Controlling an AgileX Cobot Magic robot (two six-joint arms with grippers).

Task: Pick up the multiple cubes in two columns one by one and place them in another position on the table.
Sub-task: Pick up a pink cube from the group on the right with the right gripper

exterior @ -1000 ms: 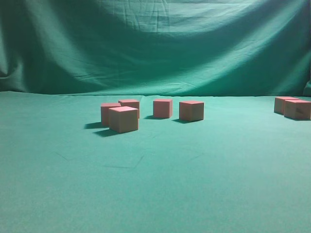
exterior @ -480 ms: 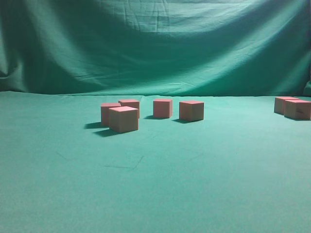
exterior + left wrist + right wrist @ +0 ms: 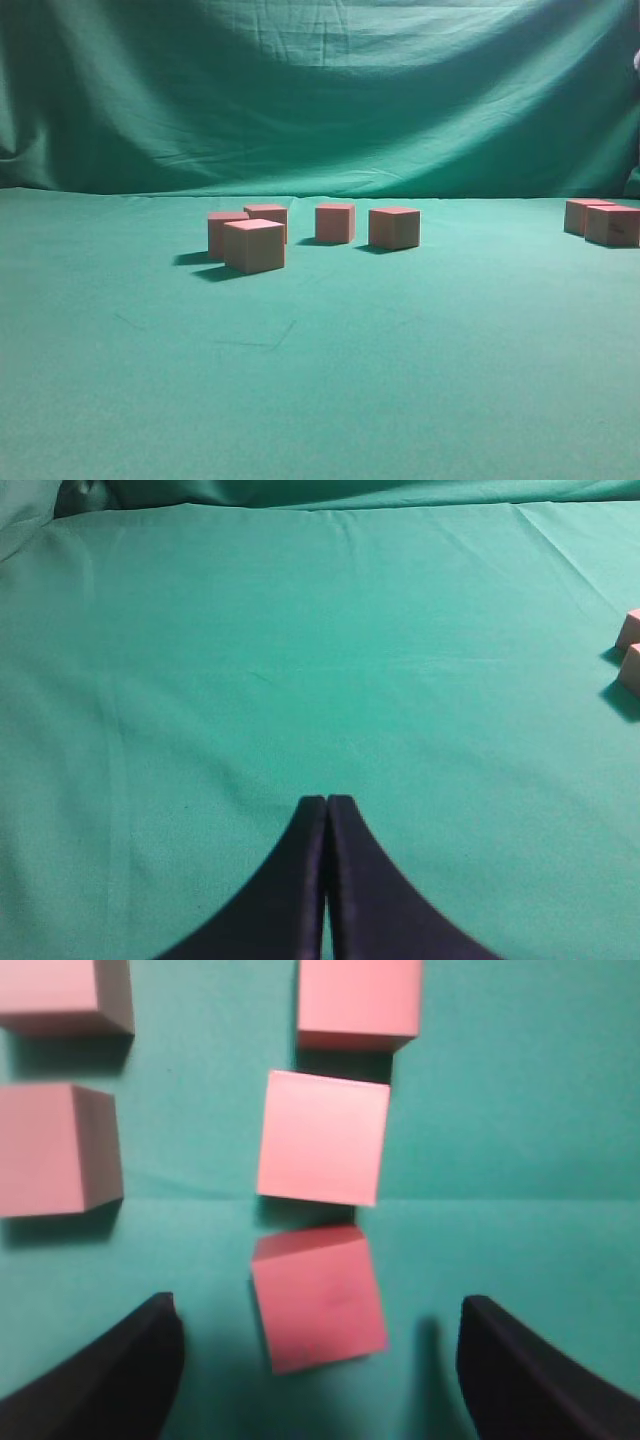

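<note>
Several cubes stand on the green table (image 3: 320, 380): a left group with the nearest cube (image 3: 254, 246), one (image 3: 335, 223) and one (image 3: 394, 228) in the middle, and two at the right edge (image 3: 612, 225). In the right wrist view the cubes lie in two columns. My right gripper (image 3: 318, 1305) is open above the table, with the nearest, slightly turned cube (image 3: 320, 1290) between its jaws and not touching them. Another cube (image 3: 323, 1137) lies just beyond it. My left gripper (image 3: 326, 800) is shut and empty over bare cloth. Two cubes (image 3: 631, 668) show at that view's right edge.
A wrinkled green cloth backdrop (image 3: 320, 100) hangs behind the table. A left column of cubes (image 3: 55, 1148) lies beside the right gripper's left jaw. A small pale part (image 3: 637, 60) shows at the upper right edge of the exterior view.
A small pale part has come into the exterior view at its upper right edge. The cubes have not moved.
</note>
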